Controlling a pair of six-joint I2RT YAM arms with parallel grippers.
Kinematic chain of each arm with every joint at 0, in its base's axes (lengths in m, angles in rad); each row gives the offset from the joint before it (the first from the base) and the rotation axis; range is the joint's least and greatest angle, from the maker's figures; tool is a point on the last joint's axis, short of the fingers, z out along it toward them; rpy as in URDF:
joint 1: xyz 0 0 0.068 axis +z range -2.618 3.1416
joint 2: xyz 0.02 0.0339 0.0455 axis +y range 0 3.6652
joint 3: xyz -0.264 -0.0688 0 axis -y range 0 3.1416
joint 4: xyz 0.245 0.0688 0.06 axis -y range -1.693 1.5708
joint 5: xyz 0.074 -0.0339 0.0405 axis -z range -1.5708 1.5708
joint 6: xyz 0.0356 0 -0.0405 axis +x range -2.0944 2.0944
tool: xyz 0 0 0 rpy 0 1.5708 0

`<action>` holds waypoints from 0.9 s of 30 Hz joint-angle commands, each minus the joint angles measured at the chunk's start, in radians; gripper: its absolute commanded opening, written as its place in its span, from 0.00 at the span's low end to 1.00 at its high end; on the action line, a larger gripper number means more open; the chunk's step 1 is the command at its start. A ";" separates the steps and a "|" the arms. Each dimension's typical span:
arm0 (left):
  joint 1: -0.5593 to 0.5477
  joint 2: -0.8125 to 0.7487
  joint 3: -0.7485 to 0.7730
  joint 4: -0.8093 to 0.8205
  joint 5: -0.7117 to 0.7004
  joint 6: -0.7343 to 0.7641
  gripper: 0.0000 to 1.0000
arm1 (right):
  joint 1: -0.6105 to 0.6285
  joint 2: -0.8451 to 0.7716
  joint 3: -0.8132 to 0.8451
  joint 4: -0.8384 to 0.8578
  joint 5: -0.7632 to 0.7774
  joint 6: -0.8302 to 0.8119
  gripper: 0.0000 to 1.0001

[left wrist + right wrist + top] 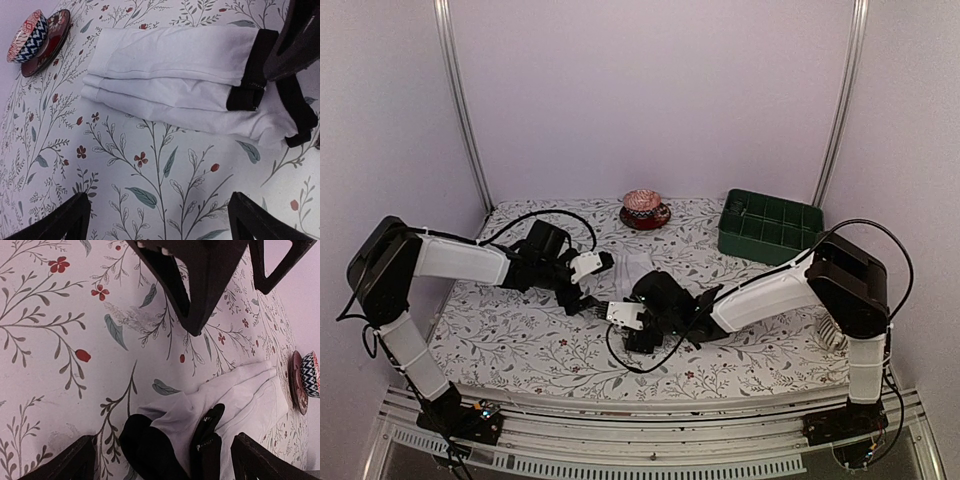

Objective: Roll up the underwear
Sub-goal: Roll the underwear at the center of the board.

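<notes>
The white underwear lies folded into a long strip on the flowered cloth, its black waistband at the end nearer the arms. My left gripper hangs open just left of the strip, with only bare cloth between its fingers. From the near side, my right gripper stands open over the waistband end, and the black trim lies between its fingers. Nothing is held. The underwear stretches away toward the bowl.
A patterned bowl on a red saucer sits at the back centre, also seen as the bowl in the left wrist view. A green compartment bin stands at the back right. The two grippers are close together, with the left fingers showing in the right wrist view.
</notes>
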 commanded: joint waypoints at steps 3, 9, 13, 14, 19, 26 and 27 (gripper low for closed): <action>0.016 -0.030 -0.004 0.028 0.019 -0.015 0.99 | -0.034 0.100 0.080 -0.092 -0.009 0.023 0.76; 0.017 -0.031 -0.005 0.023 0.031 -0.008 0.98 | -0.052 0.099 0.129 -0.179 -0.122 0.101 0.27; 0.018 -0.061 -0.030 0.020 0.081 0.042 0.98 | -0.060 0.074 0.153 -0.247 -0.222 0.158 0.04; 0.018 -0.076 -0.040 0.014 0.104 0.071 0.98 | -0.061 0.069 0.164 -0.270 -0.266 0.169 0.03; 0.006 -0.176 -0.152 0.014 0.226 0.288 0.98 | -0.075 0.090 0.261 -0.422 -0.503 0.244 0.03; -0.061 -0.251 -0.275 0.045 0.228 0.434 0.96 | -0.154 0.144 0.349 -0.485 -0.849 0.396 0.04; -0.070 -0.263 -0.294 0.057 0.226 0.450 0.95 | -0.164 0.161 0.365 -0.499 -0.873 0.423 0.04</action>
